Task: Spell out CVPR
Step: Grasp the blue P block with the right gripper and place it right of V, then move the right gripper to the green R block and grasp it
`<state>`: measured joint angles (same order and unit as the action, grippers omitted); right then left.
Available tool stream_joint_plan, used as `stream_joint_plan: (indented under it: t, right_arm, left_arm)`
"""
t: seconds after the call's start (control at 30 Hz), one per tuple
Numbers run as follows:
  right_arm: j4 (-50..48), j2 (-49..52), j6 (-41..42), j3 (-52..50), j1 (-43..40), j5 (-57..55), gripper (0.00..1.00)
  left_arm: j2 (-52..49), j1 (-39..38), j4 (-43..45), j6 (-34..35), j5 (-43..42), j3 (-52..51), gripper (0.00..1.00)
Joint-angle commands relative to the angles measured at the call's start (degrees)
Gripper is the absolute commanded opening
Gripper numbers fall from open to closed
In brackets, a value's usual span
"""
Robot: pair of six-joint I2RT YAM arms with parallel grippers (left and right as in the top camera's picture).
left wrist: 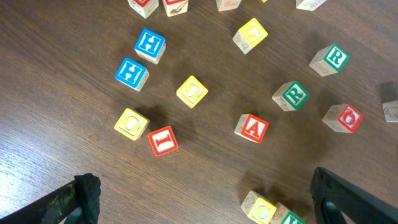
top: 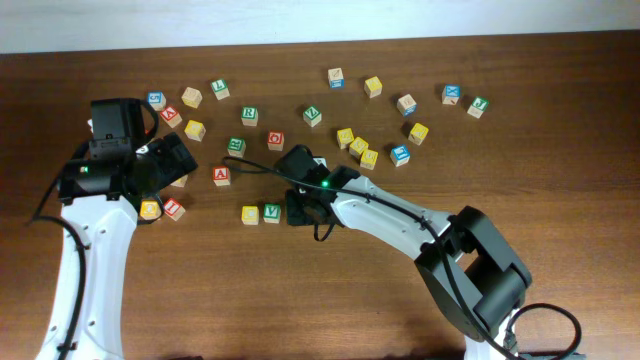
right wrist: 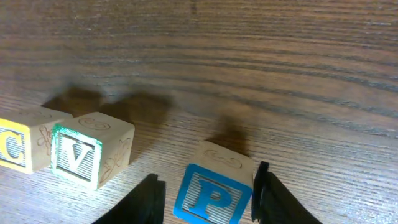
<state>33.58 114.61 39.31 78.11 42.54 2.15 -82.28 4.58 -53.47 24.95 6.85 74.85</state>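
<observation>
In the right wrist view a yellow C block [right wrist: 15, 146] and a green V block [right wrist: 84, 152] stand side by side on the wood. A blue P block [right wrist: 214, 186] sits on the table just right of the V, with a small gap. My right gripper [right wrist: 208, 194] straddles the P block, open, with a slit showing at the left finger. Overhead, the C [top: 249, 214] and V [top: 272, 212] show left of the right gripper [top: 302, 208], which hides the P. Two green R blocks [left wrist: 336, 58] [left wrist: 295, 94] lie in the left wrist view. My left gripper [left wrist: 202, 202] is open and empty.
Loose letter blocks are scattered across the back of the table: a red A [top: 221, 176], a red I [top: 173, 208], a yellow cluster [top: 357, 147], a blue block [top: 400, 154]. The table's far edge [top: 320, 40] runs along the top.
</observation>
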Motion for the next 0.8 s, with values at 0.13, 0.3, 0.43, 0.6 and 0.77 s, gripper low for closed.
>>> stream_joint_plan:
  t: [0.13, 0.3, 0.43, 0.6, 0.77]
  right_arm:
    - [6.91, 0.46, -2.71, 5.95, -1.18, -2.62, 0.45]
    - [15.39, 0.46, -17.84, 19.58, -5.09, -2.64, 0.56]
    - [7.93, 0.55, -27.98, 21.77, -5.03, 1.81, 0.88]
    - [6.99, 4.74, -36.28, 32.5, -5.01, 2.4, 0.88]
    - [-9.4, 14.21, -40.13, 35.6, -4.87, 3.06, 0.98]
  left_arm:
    - [0.13, 0.2, -0.13, 0.72, -0.39, 0.42, 0.99]
    - [0.13, 0.2, -0.17, 0.72, -0.39, 0.42, 0.99]
    - [0.0, 0.5, -0.02, 1.38, -0.46, 0.42, 0.99]
    - [-0.26, 0.85, -0.46, 1.36, -0.42, 0.35, 0.99]
    - [-0.26, 6.51, -4.31, 5.27, 0.26, 0.35, 0.99]
